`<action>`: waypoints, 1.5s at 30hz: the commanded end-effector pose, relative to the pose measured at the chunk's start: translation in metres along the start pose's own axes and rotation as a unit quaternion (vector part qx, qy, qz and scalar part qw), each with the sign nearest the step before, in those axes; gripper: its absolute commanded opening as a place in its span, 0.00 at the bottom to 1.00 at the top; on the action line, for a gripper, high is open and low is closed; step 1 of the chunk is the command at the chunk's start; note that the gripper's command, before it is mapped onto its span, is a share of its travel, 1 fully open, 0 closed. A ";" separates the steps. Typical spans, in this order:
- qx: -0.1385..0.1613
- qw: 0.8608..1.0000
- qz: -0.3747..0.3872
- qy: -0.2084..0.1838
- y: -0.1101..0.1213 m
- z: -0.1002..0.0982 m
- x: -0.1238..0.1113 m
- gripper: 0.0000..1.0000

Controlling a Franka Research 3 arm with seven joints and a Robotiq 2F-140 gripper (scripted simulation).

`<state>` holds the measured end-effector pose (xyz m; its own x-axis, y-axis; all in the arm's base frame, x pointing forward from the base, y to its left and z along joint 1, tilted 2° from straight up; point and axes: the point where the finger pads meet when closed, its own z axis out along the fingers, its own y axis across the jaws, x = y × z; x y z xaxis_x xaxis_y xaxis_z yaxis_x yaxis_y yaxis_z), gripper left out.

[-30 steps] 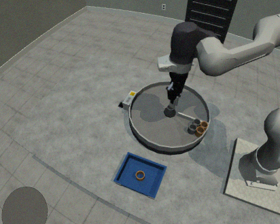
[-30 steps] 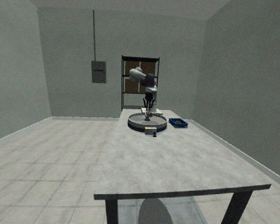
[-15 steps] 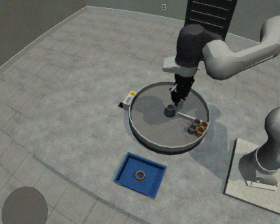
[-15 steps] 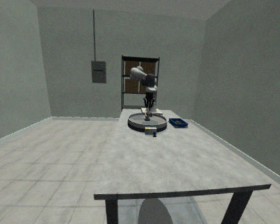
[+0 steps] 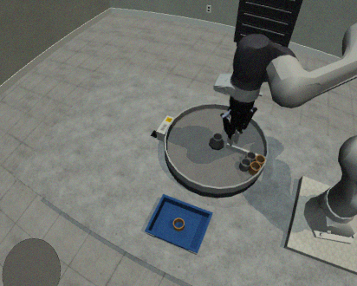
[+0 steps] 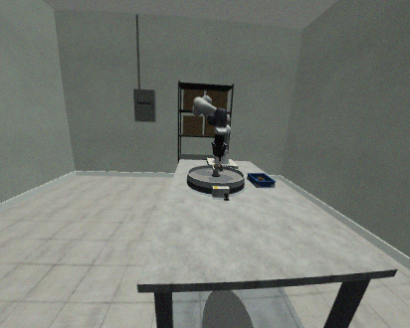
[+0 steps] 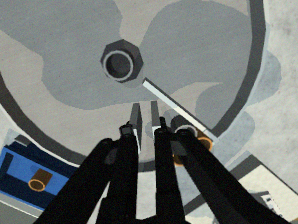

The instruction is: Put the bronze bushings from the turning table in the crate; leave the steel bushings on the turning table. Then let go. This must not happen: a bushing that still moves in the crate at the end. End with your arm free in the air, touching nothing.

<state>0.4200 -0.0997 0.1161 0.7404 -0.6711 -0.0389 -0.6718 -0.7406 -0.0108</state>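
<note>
From the top view I read this as the gap between picks: one bronze bushing (image 5: 178, 224) already lies in the blue crate (image 5: 156, 217), and two more bronze bushings (image 5: 257, 164) sit against the rim of the turning table (image 5: 177, 169) on its right side, packed tight with two steel bushings (image 5: 248, 159). My gripper (image 5: 236, 136) hangs over the table between the central hub (image 5: 216, 141) and that cluster, with a pale radial bar (image 5: 238, 149) running from the hub toward the bushings; its fingers are drawn nearly together with nothing between them. I judge that the next move calls for spreading them, shifting outward to the rim, and dropping over a bronze ring without catching a steel neighbour, which looks awkward since all four touch. In the exterior view the arm is small and far off, standing over the turning table (image 6: 200, 185) with the crate (image 6: 261, 180) just to its right on the long table (image 6: 265, 239), in front of a shelf rack (image 6: 179, 119); the bushings are too small to make out there. The wrist view confirms it: the fingertips are clenched close on nothing, pointing down at bare disc, the hub (image 7: 120, 62) ahead, the bar (image 7: 172, 105) slanting past, a bronze ring (image 7: 205, 144) partly hidden behind the right finger, and the crate (image 7: 15, 170) at lower left holding its single bronze bushing (image 7: 39, 181).
</note>
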 end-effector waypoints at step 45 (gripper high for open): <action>0.009 0.901 0.434 0.002 0.028 -0.001 -0.073 0.10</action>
<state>0.3488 -0.0755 0.1188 0.0848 -0.9956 -0.0393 -0.9963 -0.0854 0.0131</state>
